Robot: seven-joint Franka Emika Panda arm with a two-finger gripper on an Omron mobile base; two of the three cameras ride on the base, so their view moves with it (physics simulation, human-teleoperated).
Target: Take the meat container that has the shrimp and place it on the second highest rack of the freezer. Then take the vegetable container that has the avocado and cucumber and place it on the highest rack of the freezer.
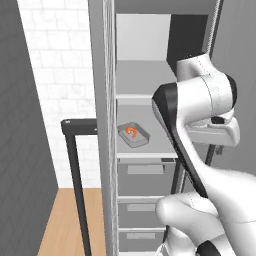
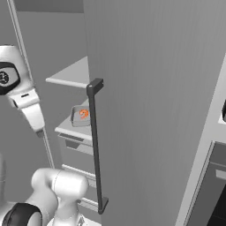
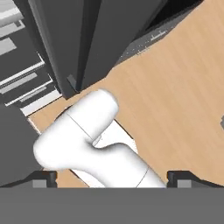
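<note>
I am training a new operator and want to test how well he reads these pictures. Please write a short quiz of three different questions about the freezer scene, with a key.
1. True or false: the shrimp lies in a grey tray inside the freezer.
2. The tray rests on: A) the highest rack; B) the second highest rack; C) a drawer.
3. Fill in: in the hand view the end effector is ____, holding nothing.

Key: 1 true; 2 B; 3 open

White rounded arm [image 1: 200, 95] w/ black joint bands — smooth, glossy shells.
</note>
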